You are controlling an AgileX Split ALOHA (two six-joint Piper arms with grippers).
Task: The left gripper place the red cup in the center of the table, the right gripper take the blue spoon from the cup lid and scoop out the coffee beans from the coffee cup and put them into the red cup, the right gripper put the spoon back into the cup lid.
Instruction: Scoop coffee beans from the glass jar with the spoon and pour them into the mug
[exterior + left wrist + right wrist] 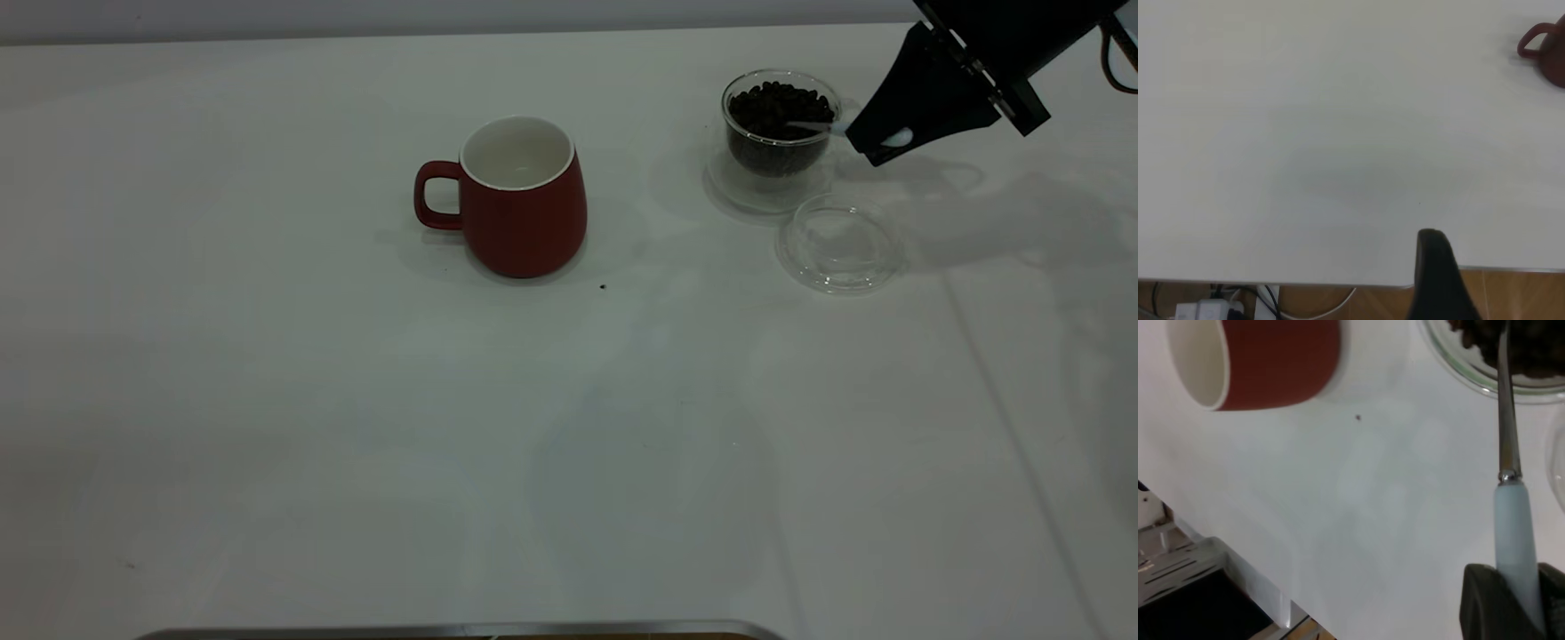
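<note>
The red cup (524, 200) stands upright near the middle of the table (356, 427), handle to the left, its white inside empty; it also shows in the left wrist view (1546, 50) and the right wrist view (1265, 360). The clear coffee cup (781, 133) holds coffee beans (775, 105). My right gripper (876, 147) is shut on the blue spoon (1511, 513) by its pale handle, just right of the coffee cup. The spoon's metal end (811, 126) reaches over the rim onto the beans. The cup lid (840, 242) lies empty in front. My left gripper (1435, 280) is at the table's edge.
One loose bean (603, 286) lies on the table in front of the red cup. A metal strip (444, 631) runs along the near table edge. A grey metal rack (1178, 553) stands beyond the table edge. Cables and a power strip (1205, 308) lie below the table.
</note>
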